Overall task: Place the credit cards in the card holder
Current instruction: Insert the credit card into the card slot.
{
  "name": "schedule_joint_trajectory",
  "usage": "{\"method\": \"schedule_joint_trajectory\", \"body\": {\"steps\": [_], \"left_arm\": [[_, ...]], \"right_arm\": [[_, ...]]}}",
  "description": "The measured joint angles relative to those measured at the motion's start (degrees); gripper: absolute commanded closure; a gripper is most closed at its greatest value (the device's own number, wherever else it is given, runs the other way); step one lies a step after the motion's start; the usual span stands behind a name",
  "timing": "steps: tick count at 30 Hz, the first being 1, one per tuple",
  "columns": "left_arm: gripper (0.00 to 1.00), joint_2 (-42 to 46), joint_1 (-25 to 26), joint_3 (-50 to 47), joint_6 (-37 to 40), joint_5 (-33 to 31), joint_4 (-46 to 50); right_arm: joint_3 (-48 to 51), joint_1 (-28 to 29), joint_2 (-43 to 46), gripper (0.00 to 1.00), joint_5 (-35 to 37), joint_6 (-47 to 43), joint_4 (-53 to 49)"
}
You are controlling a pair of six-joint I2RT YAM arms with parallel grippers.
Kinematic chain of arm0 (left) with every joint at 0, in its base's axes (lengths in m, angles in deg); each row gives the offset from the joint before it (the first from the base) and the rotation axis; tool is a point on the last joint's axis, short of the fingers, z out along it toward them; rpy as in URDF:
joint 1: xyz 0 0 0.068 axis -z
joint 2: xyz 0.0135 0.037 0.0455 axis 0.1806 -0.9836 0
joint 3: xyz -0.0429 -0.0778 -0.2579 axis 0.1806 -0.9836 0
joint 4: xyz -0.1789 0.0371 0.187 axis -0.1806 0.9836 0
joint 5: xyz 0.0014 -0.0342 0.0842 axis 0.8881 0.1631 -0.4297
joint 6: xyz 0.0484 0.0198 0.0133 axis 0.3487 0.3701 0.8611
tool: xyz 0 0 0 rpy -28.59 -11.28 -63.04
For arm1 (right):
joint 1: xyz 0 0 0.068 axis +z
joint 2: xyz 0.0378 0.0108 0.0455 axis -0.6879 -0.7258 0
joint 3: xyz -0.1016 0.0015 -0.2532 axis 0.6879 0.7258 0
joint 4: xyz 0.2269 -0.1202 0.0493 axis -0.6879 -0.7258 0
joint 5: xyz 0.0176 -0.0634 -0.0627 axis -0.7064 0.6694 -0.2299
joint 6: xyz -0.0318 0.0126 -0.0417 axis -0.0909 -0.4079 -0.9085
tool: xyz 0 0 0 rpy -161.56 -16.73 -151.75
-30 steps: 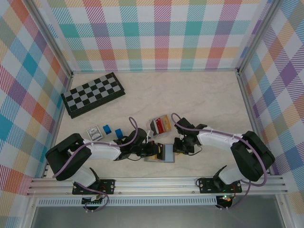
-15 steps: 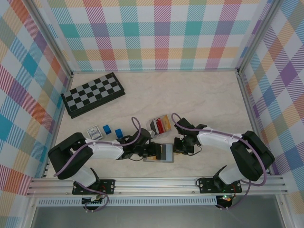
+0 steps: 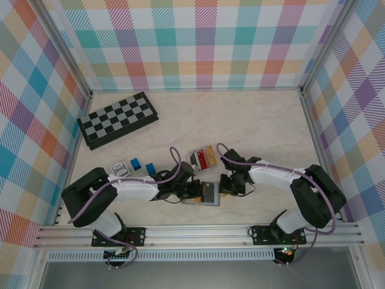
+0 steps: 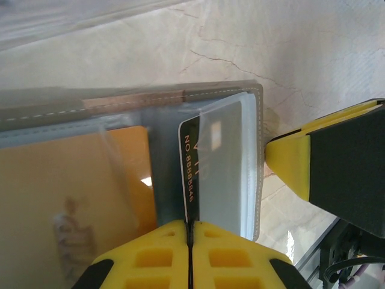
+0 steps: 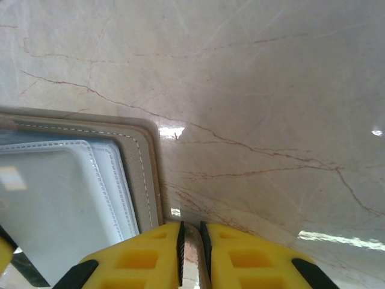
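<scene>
The grey folding card holder (image 3: 210,194) lies open on the marbled tabletop (image 3: 252,120); a black credit card (image 4: 190,174), lettered "VIP NO.888…", points lengthwise from the left gripper (image 4: 191,226) into its clear sleeve, jaws shut on it; right gripper (image 5: 191,229) jaws pinch the holder's edge; red and yellow cards (image 3: 206,158) lie just beyond.

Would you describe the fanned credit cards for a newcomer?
From the chequered board at far left, look right to the grey card holder. Just beyond it lie the credit cards: a thin grey, red and orange fan, unlike the blue blocks.
</scene>
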Motion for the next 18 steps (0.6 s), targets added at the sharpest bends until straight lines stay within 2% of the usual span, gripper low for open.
{"method": "schedule_joint_trajectory", "body": {"steps": [5, 12, 14, 18], "left_arm": [[0.92, -2.49, 0.50, 1.57, 0.57, 0.04, 0.31], [0.81, -2.60, 0.59, 2.14, 1.05, -0.02, 1.36], [0.79, -2.29, 0.70, 2.19, 1.05, -0.22, 1.55], [0.70, 0.94, 0.90, 2.01, 1.75, -1.79, 3.76]], "right_arm": [[-0.09, 0.00, -0.09, 0.83, -0.04, 0.00, -0.17], [-0.15, 0.00, -0.09, 0.81, 0.00, 0.04, -0.20], [-0.33, 0.02, -0.07, 0.77, 0.22, 0.09, -0.39], [-0.90, 0.39, 0.68, 0.67, 1.86, 0.31, -1.05]]}}
